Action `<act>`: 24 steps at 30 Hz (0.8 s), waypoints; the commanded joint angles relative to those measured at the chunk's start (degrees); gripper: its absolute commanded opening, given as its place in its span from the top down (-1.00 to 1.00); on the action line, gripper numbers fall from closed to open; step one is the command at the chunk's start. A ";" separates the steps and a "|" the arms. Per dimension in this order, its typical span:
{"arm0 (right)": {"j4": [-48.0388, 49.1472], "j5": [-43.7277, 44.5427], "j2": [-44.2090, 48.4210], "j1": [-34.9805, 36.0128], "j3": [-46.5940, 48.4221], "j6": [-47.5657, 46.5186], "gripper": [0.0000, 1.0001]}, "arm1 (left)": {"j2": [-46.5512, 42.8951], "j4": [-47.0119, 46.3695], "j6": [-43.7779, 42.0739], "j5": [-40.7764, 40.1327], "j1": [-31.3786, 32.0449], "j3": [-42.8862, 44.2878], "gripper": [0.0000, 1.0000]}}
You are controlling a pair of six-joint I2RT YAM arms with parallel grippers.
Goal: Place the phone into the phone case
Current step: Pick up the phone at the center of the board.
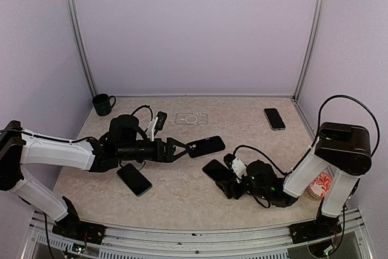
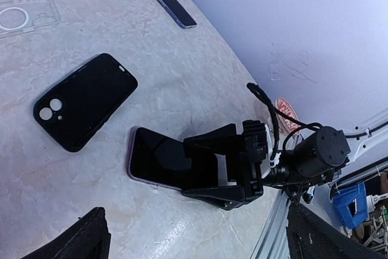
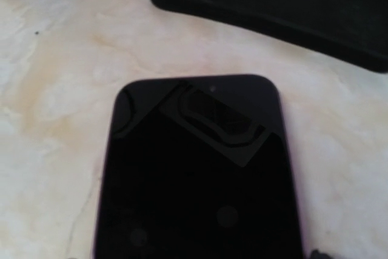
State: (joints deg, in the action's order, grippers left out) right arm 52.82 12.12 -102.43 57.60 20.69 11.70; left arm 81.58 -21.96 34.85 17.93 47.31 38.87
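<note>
Your right gripper [image 2: 188,168] sat low on the table [image 1: 254,150], just right of centre in the overhead view, with its jaws straddling one end of the phone [image 1: 216,169]. The phone lay flat and screen up. You could not tell from any view whether those jaws were already pressing the phone's edges or only bracketing them. That was your first risk: a thin slab flat on the surface gives the fingers little to catch, so they could skid over it or shove it along. Held by one end only, the phone would probably droop or twist once lifted. Your left gripper [image 1: 182,150] stood wide open and held nothing, its tips just beside the left end of the black case [image 1: 206,145]. The case lay a little above and left of the phone, near it but apart, apparently hollow side up. Nothing pinned that case, so pressing a corner in would likely have slid it away, and a careless left finger could have knocked it askew. Both arms met near the centre of the frame, so a clash was possible. Another phone [image 1: 134,179] at lower left and a clear case [image 1: 191,118] further up could also have been mistaken for your targets.
</note>
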 commanded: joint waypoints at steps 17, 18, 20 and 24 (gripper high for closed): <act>-12.40 -4.06 3.46 4.80 6.78 -8.80 -0.20 | 9.19 -3.38 3.07 0.14 -1.82 -1.51 -0.98; -12.54 -3.97 3.47 5.02 7.08 -9.02 -0.20 | 9.67 -3.89 3.16 0.45 -1.91 -1.56 -0.98; -12.65 -3.86 3.75 5.59 7.49 -9.43 -0.20 | 10.98 -4.97 3.40 1.15 -2.11 -1.69 -0.98; -12.76 -3.61 4.52 6.46 8.04 -10.13 -0.19 | 13.52 -6.72 3.86 2.56 -2.38 -1.45 -0.98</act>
State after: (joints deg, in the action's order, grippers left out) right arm 41.19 8.75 -100.29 62.78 27.53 3.33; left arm 92.90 -24.82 38.24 18.46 45.47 37.89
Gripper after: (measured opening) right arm 0.742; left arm 0.989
